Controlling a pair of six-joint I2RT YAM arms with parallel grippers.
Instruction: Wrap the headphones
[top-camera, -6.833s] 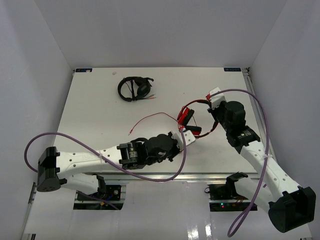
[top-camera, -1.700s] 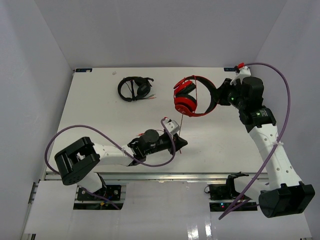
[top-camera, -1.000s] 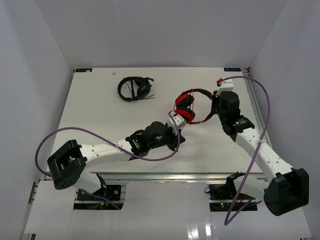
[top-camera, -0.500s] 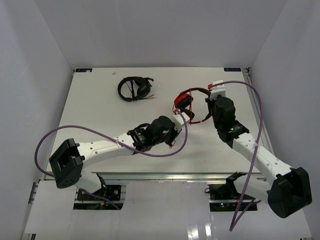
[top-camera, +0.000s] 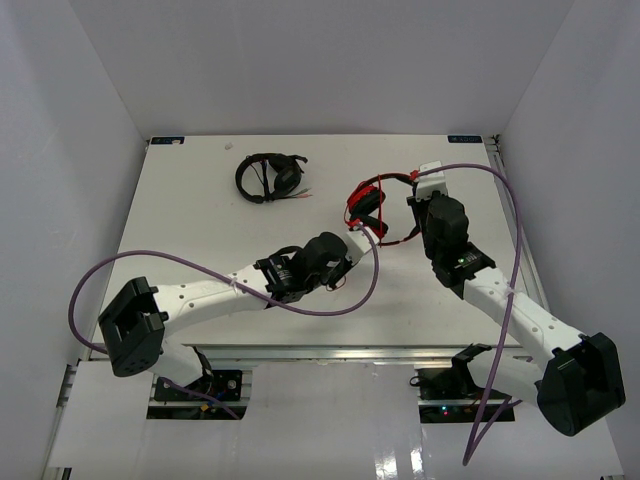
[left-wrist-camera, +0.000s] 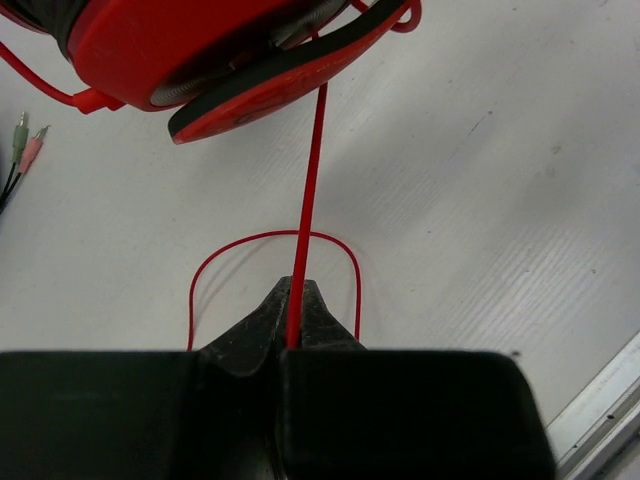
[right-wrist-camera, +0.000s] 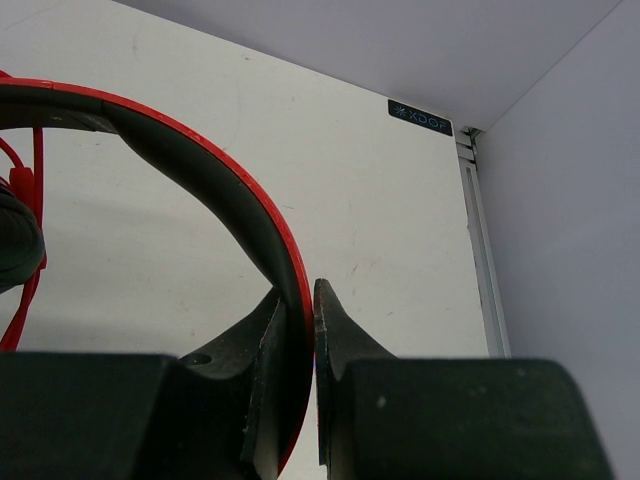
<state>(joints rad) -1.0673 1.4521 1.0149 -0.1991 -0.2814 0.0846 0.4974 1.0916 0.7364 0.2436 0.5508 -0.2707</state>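
The red headphones (top-camera: 375, 205) are held above the middle-right of the table. My right gripper (right-wrist-camera: 298, 300) is shut on their red headband (right-wrist-camera: 190, 160), seen from above beside the ear cups (top-camera: 413, 212). My left gripper (left-wrist-camera: 293, 312) is shut on the thin red cable (left-wrist-camera: 310, 170), which runs taut up to a red ear cup (left-wrist-camera: 200, 40) just above it. A slack loop of cable (left-wrist-camera: 270, 240) lies on the table under the left fingers. From above, the left gripper (top-camera: 352, 238) sits just below-left of the headphones.
Black headphones (top-camera: 268, 176) with loose plugs (left-wrist-camera: 25, 140) lie at the back left of the table. The table's right edge rail (right-wrist-camera: 478, 250) and white walls close in near the right arm. Purple hoses loop off both arms.
The right gripper has carried the headphones from high at the back right down toward the middle. The left gripper has moved up right with the cable, close under the ear cups.
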